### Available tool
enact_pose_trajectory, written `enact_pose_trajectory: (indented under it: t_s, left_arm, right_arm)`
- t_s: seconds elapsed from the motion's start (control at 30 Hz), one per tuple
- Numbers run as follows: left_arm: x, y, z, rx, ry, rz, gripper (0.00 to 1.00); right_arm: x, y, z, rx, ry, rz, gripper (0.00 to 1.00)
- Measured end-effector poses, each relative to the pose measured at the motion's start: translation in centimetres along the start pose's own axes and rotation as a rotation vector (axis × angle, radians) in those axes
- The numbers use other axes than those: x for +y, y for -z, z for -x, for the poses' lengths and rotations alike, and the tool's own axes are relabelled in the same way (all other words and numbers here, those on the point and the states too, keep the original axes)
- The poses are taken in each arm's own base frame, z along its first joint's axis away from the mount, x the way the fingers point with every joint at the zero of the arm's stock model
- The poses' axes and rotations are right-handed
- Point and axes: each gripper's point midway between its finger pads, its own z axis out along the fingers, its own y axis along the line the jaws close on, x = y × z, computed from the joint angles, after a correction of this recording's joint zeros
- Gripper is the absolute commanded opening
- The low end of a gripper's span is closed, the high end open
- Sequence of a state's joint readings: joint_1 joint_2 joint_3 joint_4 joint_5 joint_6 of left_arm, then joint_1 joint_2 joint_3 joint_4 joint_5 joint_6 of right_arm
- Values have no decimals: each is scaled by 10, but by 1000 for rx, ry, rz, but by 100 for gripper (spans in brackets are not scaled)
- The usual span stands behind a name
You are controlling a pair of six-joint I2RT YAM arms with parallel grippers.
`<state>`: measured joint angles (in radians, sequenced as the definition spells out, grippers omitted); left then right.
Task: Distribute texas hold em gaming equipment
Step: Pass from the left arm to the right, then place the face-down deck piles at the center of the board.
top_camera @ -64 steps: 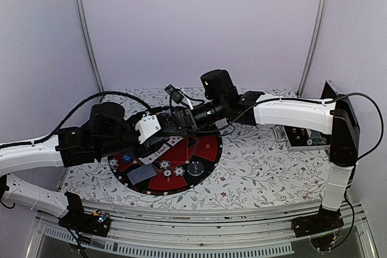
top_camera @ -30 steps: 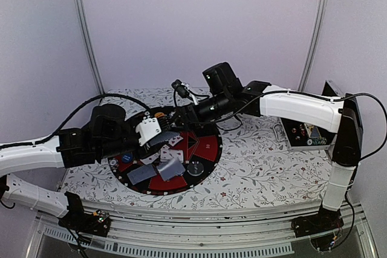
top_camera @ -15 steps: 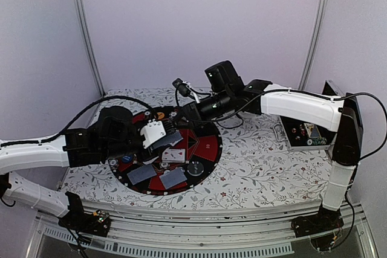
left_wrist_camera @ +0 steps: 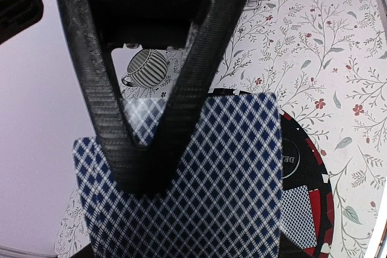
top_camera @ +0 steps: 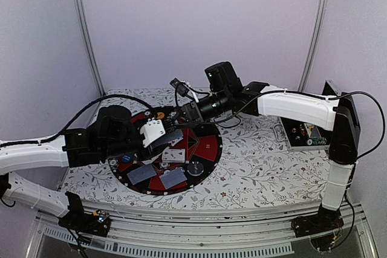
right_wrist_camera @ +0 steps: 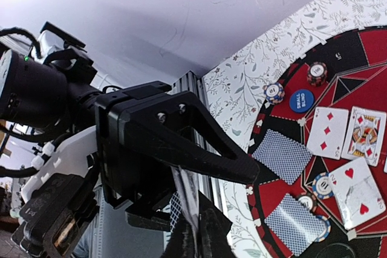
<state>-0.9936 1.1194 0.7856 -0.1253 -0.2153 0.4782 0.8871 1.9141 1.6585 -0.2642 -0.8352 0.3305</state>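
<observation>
Left arm (top_camera: pixel 36 152) comes in low from the left, forearm about level, wrist over the left half of the mat (top_camera: pixel 208 149). Nearest on the mat are two face-down cards (top_camera: pixel 144 173), then face-up cards (right_wrist_camera: pixel 326 132) and chips (right_wrist_camera: pixel 300 99) lying flat. Left gripper (top_camera: pixel 158 134) clamps a deck (left_wrist_camera: pixel 211 179) above the mat, backs up, one finger across the top. Right arm (top_camera: pixel 296 106): upper link upright, forearm level, reaching left to meet the left gripper. Right gripper (top_camera: pixel 179 116) has its fingers pressed together on the edge of a card (right_wrist_camera: pixel 186 194) at the deck. Striped cup (left_wrist_camera: pixel 148 67) sits beyond, on the table (top_camera: pixel 260 167).
</observation>
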Motion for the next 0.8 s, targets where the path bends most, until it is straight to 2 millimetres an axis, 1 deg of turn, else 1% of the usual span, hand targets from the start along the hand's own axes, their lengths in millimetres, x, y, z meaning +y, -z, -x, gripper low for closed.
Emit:
enact_pose_trajectory:
  t_s: [0.07,0.1,0.2,0.37,0.47,0.53,0.63,0.7,0.77,0.8]
  left_arm:
    - [0,0,0,0,0,-1,60]
    - [0,0,0,-1,0,-1,63]
    - [-1,0,0,0,1,-2,79]
    - [-1,1,0,-4,15,-9,97]
    - [-3,3,1,-13,31,-23,98]
    - [-3,5,3,-20,40,-24,98]
    - [-4,8,3,-24,53,-30,98]
    - [-6,8,1,-21,67,-43,98]
    - [-9,9,0,-17,83,-59,98]
    - [-12,9,-1,-14,92,-71,98]
  right_arm:
    - [1,0,-1,2,0,11,2]
    - [1,0,-1,1,2,13,2]
    - [-2,0,-2,-1,1,14,1]
    - [-17,1,-14,14,-34,-9,1]
    - [-27,7,-21,17,-58,-30,1]
    - [-32,12,-21,11,-66,-42,1]
    - [-40,24,-21,-8,-78,-74,1]
    - [-48,38,-26,-22,-97,-105,1]
    - [-64,56,-32,-43,-130,-156,1]
    - [-75,68,-37,-57,-153,-188,1]
